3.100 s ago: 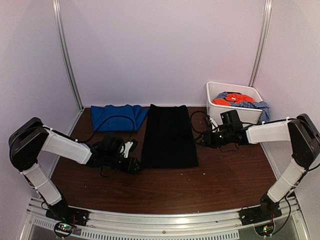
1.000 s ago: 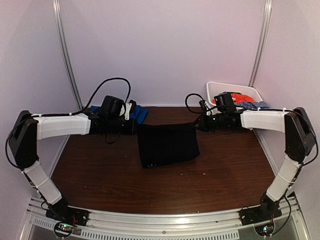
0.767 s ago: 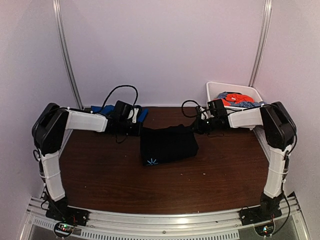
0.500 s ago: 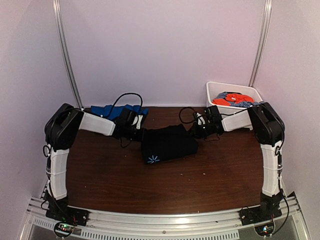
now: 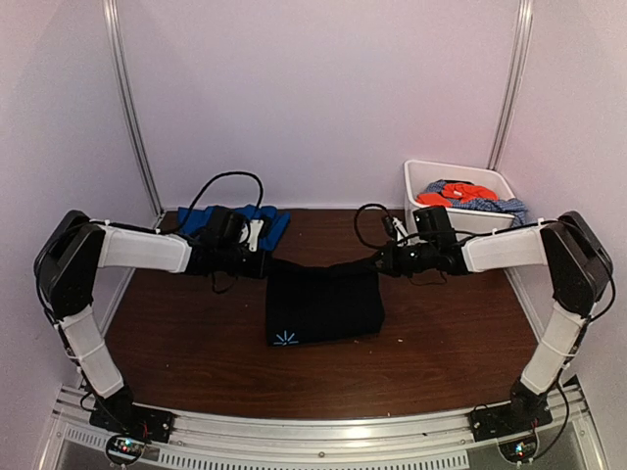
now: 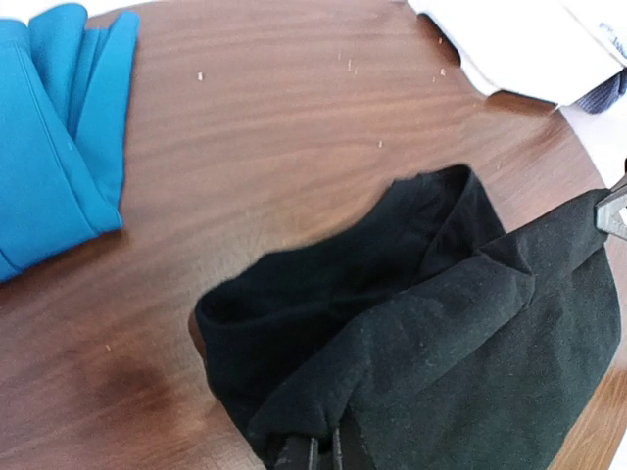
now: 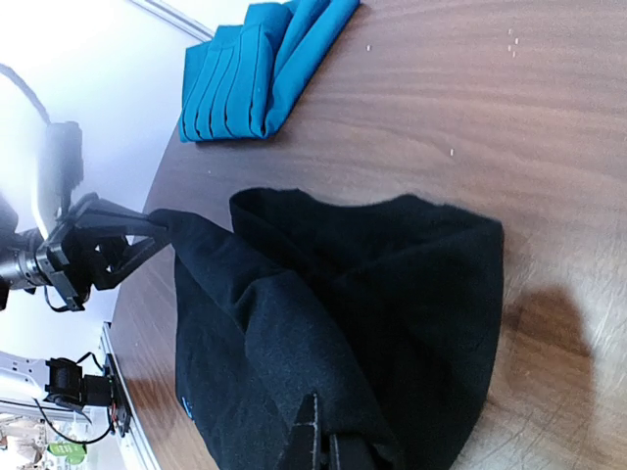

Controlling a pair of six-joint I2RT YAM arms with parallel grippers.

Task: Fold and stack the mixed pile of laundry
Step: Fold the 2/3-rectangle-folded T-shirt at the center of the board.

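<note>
Holding the black garment (image 5: 323, 304) by its far corners, we have it doubled mid-table, the upper layer sagging between the left gripper (image 5: 266, 262) and the right gripper (image 5: 380, 262), both clenched on the cloth. The royal-blue garment (image 5: 208, 221) lies folded at far left. The orange-red garment (image 5: 458, 193) and the speckled garment (image 5: 502, 207) sit in the white tub (image 5: 411, 182), so we judge the task under half done. Three seconds ago the black piece lay flat at full length; it has since been halved and drawn nearer. Whether the edges align, we cannot quite tell.
</note>
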